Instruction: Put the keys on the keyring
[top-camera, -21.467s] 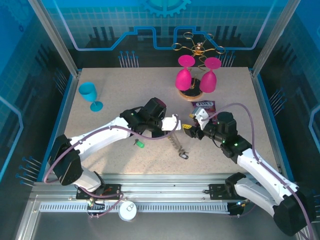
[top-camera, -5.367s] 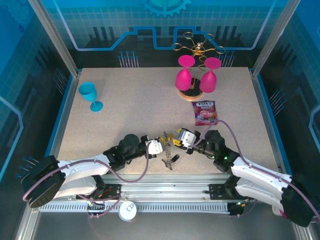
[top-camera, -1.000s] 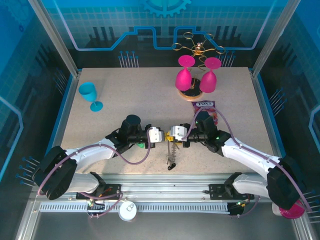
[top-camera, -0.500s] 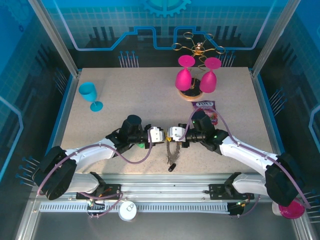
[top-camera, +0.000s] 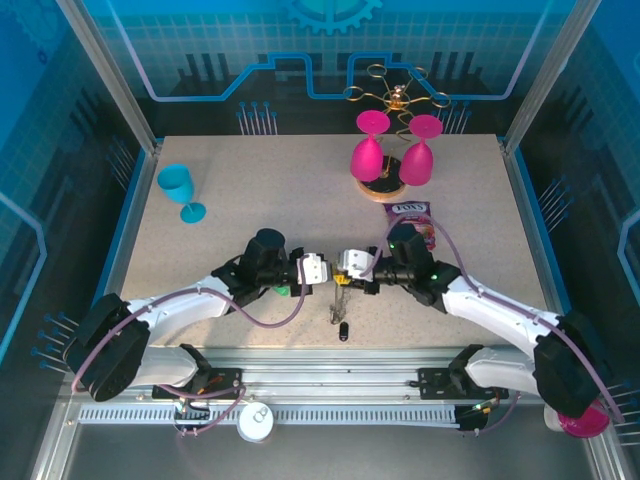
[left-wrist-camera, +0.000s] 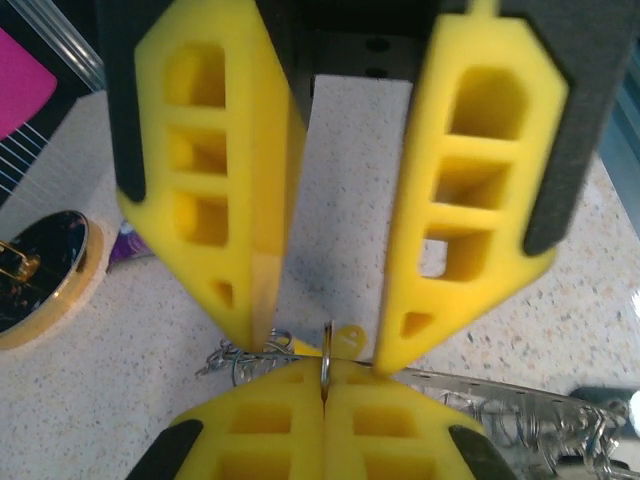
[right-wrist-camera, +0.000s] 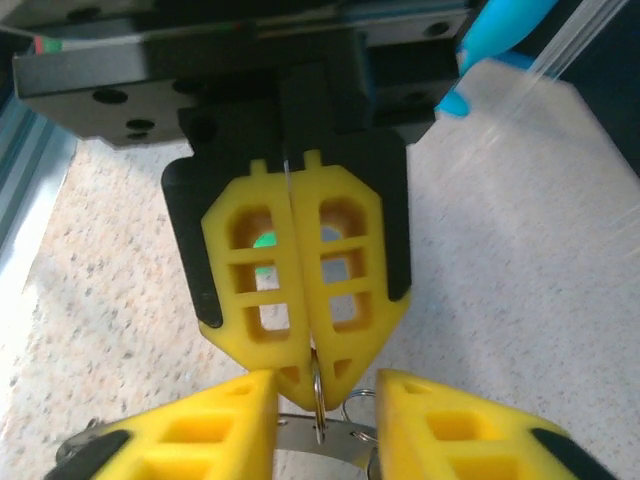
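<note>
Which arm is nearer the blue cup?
Left. The left arm lies toward the front edge from the blue cup; the right arm sits farther over, past the left one.

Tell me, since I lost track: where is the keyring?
In the overhead view, the keyring is near the table's front middle, its top pinched in the shut left hand, with the open right hand facing it.

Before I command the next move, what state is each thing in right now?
Left pincer: shut on the keyring.
Right pincer: open, fingers apart.
Keyring: pinched by one thin ring, the rest dangling.
Blue glass: upright.
Pink glasses: upside down.
</note>
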